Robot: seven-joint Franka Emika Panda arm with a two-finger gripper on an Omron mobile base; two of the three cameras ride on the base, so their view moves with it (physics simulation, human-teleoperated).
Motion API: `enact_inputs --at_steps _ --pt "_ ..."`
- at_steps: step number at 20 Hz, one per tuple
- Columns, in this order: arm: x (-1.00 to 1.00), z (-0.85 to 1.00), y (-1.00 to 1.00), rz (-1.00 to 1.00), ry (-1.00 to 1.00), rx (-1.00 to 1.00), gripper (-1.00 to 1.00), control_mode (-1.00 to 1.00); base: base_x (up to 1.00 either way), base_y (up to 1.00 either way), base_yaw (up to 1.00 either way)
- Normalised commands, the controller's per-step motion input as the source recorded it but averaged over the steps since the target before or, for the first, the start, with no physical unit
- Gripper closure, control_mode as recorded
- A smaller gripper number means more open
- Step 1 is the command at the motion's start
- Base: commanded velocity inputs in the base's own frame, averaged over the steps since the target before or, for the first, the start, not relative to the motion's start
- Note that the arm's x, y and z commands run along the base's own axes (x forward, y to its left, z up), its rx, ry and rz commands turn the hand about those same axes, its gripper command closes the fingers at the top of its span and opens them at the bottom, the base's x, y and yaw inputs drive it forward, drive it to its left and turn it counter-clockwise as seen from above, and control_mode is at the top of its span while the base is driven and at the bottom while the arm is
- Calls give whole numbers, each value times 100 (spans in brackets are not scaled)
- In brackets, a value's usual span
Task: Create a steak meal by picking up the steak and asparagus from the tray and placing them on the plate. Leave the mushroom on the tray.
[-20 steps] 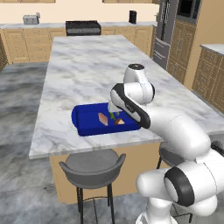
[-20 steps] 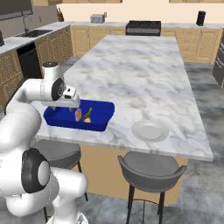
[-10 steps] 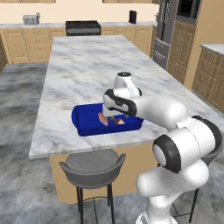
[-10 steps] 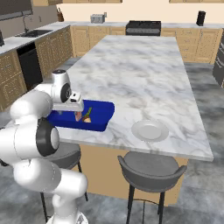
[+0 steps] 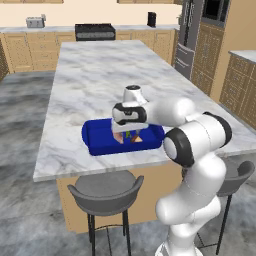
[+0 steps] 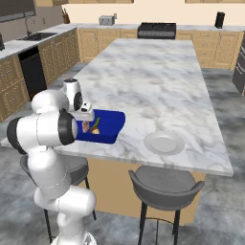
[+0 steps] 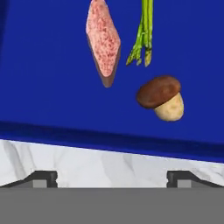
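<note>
Hand view first: my arm has lowered slightly over the tray [image 7: 43, 65] in the last second, and now I'm looking straight into it. That puts me in reach for a first pick, I judge, with nothing lifted yet. The gripper [image 7: 112, 178] hangs released, jaws spread wide, empty, hovering over the tray's near rim above the marble counter [image 7: 87, 164].

Largest to smallest, all against the tray: the tray itself is a deep-blue, glossy rectangular dish with a raised wall. Well apart from it along the counter edge sits the plate [image 6: 164, 142], round, flat, pale, bare. Inside the tray lies the steak [image 7: 103, 40], a flat pinkish slab, grainy on top, tapering to a darker point. Just beside it lies the asparagus [image 7: 142, 37], a thin green stalk with a split, feathery tip. Nearest the tray's rim is the mushroom [image 7: 162, 97]: smooth brown cap, stubby tan stem, apart from both.
</note>
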Motion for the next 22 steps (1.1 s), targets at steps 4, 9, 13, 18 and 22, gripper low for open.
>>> enact_inputs --at_steps 4,9,13,18,22 --pt "62 -43 12 0 2 0 -100 -100 0 0 0" --pt "57 -39 18 0 2 0 -100 -100 0 0 0" --pt "47 -40 5 0 1 0 -100 -100 0 0 0" --pt "38 -36 0 0 0 0 -100 -100 0 0 0" --pt "40 -33 0 0 0 0 -100 -100 0 0 0"
